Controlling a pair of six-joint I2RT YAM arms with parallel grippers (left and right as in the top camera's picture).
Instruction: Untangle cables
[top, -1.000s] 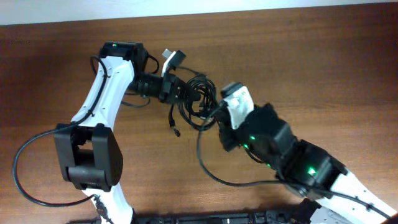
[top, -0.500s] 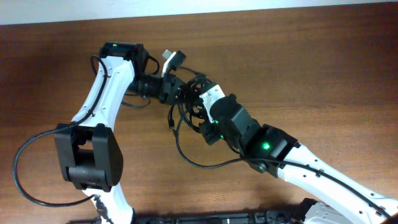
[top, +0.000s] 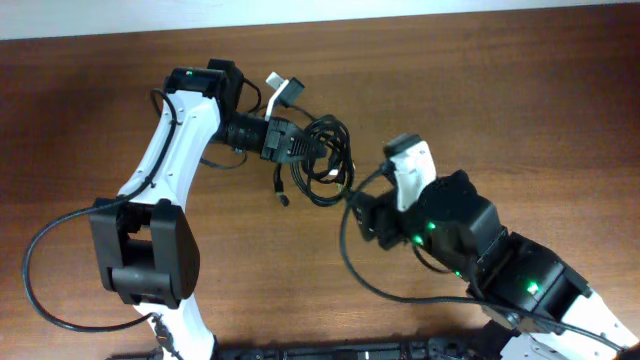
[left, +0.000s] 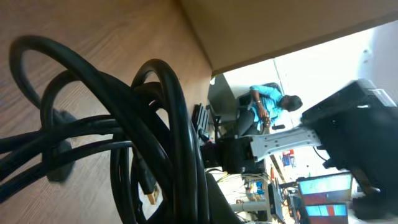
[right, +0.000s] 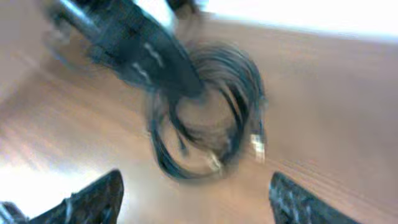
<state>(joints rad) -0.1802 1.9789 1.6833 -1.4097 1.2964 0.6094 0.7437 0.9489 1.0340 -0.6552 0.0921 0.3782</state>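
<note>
The cables (top: 326, 158) are a bunch of thin black loops at the table's middle back, with one plug end (top: 284, 198) trailing down to the left. My left gripper (top: 298, 148) is shut on the bunch's left side. In the left wrist view the loops (left: 168, 124) fill the left half of the frame, and a gold plug tip (left: 151, 196) shows among them. My right gripper (top: 362, 205) is open just right of and below the bunch, apart from it. The blurred right wrist view shows the coil (right: 211, 112) ahead of my wide-open right gripper (right: 196, 196), with the left gripper (right: 143, 56) on it.
The wooden table (top: 520, 100) stretches away to the right and back. The right arm's own thick cable (top: 350, 270) loops over the table in front of the bunch. The left arm's cable (top: 35, 280) loops at the front left.
My right gripper was shut at the bunch half a second ago. It has since opened and drawn back to the right and front. The left gripper still holds the bunch, almost unmoved.
</note>
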